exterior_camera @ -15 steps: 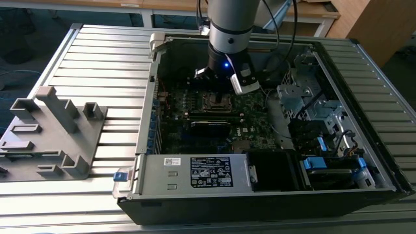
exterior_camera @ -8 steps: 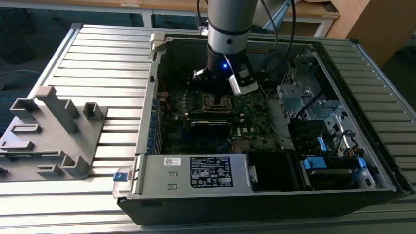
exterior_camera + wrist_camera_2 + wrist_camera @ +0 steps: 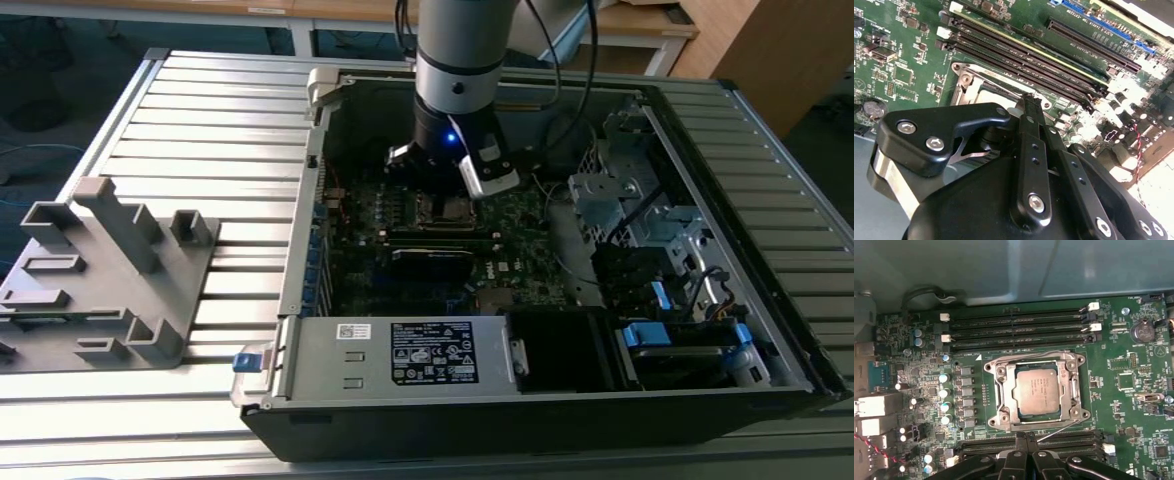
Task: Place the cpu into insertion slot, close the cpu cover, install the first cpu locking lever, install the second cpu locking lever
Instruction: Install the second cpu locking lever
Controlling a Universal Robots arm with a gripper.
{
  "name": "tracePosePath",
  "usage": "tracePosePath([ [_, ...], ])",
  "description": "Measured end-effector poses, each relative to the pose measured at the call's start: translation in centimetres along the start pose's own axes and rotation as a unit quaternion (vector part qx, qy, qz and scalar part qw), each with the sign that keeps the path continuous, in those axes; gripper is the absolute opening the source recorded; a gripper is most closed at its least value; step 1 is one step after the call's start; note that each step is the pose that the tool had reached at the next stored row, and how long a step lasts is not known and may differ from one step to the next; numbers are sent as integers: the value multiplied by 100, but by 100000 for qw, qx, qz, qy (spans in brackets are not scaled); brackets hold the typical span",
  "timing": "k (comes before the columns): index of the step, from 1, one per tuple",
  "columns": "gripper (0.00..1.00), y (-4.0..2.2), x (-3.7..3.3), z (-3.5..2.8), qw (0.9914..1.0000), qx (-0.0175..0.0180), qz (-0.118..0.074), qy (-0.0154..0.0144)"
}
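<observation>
Silver-grey and flat, the cpu [image 3: 1037, 391] already lies seated in the insertion slot [image 3: 1015, 416], and the cpu cover [image 3: 1004, 390] looks folded down around it, its window framing the chip, so the placing and the closing appear done. By my reading the step in hand is a locking lever: a thin wire lever [image 3: 1056, 430] slants free along the socket edge nearest the gripper [image 3: 1026, 439], not yet tucked under its catch. The gripper's fingers are drawn together with nothing between them, their tips just short of that edge in the first wrist view and hovering over the socket frame in the second wrist view [image 3: 1029, 102]. Pressing the lever down and sideways under its hook would call for a narrow, firm contact on the wire without scraping the cover. Beyond the socket from the gripper run long black memory slots [image 3: 1016, 327], and more of them [image 3: 1069, 440] lie directly under the fingers, close to the lever. In the exterior view the arm reaches down into the open computer case [image 3: 747, 230], whose walls and cables crowd the approach.
</observation>
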State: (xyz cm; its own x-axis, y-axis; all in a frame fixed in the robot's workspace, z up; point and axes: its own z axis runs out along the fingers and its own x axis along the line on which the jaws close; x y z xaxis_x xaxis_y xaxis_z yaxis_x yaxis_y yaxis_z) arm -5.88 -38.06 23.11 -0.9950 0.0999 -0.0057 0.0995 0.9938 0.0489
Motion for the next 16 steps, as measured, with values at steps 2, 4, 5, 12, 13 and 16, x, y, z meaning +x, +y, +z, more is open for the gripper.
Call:
tracePosePath([
  [2,11,-1,2,19,100000,17,-6,-5],
  [4,11,-2,4,37,100000,19,1,-7],
  [5,11,-3,4,38,100000,27,0,-5],
  [12,11,-3,4,40,100000,23,2,-7],
  [13,11,-3,5,42,100000,14,1,-9],
  [16,11,-3,7,44,100000,25,2,-7],
])
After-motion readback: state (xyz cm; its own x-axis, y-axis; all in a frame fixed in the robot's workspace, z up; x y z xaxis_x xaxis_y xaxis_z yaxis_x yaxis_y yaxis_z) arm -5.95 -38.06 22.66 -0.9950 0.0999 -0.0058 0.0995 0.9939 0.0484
